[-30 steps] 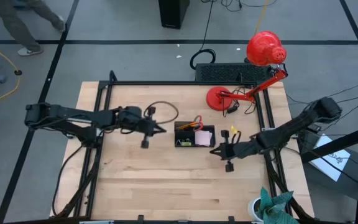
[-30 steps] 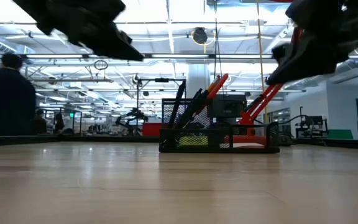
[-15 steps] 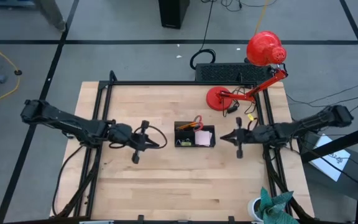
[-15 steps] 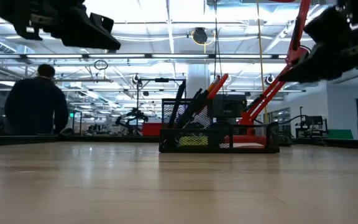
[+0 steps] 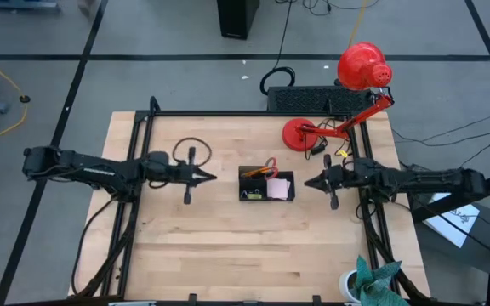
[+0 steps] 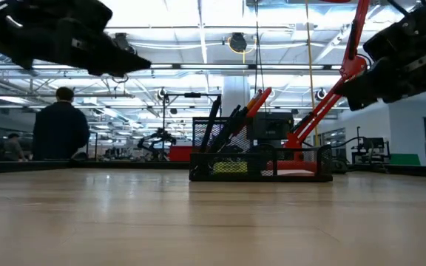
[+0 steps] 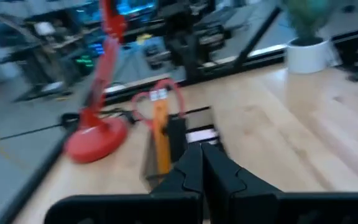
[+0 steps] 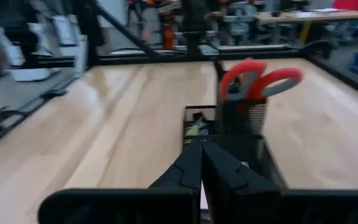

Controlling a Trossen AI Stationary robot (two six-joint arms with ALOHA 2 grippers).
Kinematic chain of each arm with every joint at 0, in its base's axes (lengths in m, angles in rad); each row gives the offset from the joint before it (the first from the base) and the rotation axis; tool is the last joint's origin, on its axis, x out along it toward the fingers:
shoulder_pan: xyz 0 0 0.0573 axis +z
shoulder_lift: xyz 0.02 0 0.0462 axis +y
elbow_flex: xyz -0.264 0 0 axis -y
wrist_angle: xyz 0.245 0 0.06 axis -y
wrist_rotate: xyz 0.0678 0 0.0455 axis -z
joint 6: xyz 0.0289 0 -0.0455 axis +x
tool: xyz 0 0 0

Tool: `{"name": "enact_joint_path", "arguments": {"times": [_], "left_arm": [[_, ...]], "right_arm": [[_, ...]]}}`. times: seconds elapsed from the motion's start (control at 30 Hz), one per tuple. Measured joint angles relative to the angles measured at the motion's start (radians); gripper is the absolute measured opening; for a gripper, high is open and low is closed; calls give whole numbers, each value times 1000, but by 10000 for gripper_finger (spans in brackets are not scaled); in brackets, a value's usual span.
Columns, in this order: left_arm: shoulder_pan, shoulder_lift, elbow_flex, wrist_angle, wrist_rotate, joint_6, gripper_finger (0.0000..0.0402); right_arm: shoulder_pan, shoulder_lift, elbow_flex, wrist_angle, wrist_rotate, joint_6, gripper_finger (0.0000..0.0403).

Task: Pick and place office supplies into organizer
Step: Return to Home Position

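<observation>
1. Organizer (image 5: pixel 266 198) sits mid-bench (image 5: pixel 228 246); its long axis runs left-right in the high view, with the taller section at its left end.
2. Scissors (image 8: pixel 260 78) stand upright, red handles up. Black pens (image 6: pixel 214 118) and an orange pencil (image 6: pixel 257 100) lean in the taller section.
3. Pink sticky pad (image 5: pixel 277 188) lies flat in the low section.
4. Left gripper (image 5: pixel 209 177) is raised left of the organizer, fingers pressed together, holding nothing.
5. Right gripper (image 5: pixel 307 183) is raised on the right, likewise closed and empty.
</observation>
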Motion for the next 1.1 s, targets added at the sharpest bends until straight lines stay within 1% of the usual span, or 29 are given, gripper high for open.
{"name": "enact_joint_path", "arguments": {"times": [0.07, 0.13, 0.3, 0.37, 0.43, 0.5, 0.6, 0.67, 0.77, 0.97, 1.03, 1.1], "left_arm": [[-7, -75, -19, -49, -69, 22, 1], [-13, -164, -44, -107, -121, 34, 1], [-14, -377, -160, -105, -120, -32, 1], [-24, -441, -204, -112, -151, -93, 1], [-49, -484, -244, -110, -188, -126, 0], [-89, -517, -285, -109, -240, -130, 0], [-154, -557, -290, -178, -325, -99, 0], [-187, -570, -290, -193, -361, -74, 0], [-207, -574, -290, -199, -366, -72, 0], [-264, -574, -290, -196, -373, -148, 0], [-308, -574, -290, -178, -401, -149, 0], [-350, -572, -290, -168, -461, -144, 0]], "right_arm": [[-43, -21, -17, 6, -74, 10, 0], [-85, -52, -28, 9, -105, 32, 0], [-147, -95, -40, -3, -135, 52, 0], [-152, -108, -40, 9, -136, 63, 0], [-152, -122, -40, 9, -160, 77, 0], [-145, -132, -41, 6, -161, 85, 0], [-125, -146, -42, -2, -160, 80, 0], [-118, -160, -42, -3, -160, 73, 0], [-119, -188, -42, -7, -159, 65, 0], [-111, -255, -44, -30, -159, 82, 0], [-99, -273, -44, -60, -157, 89, 0], [-88, -287, -44, -83, -156, 96, 0]]}}
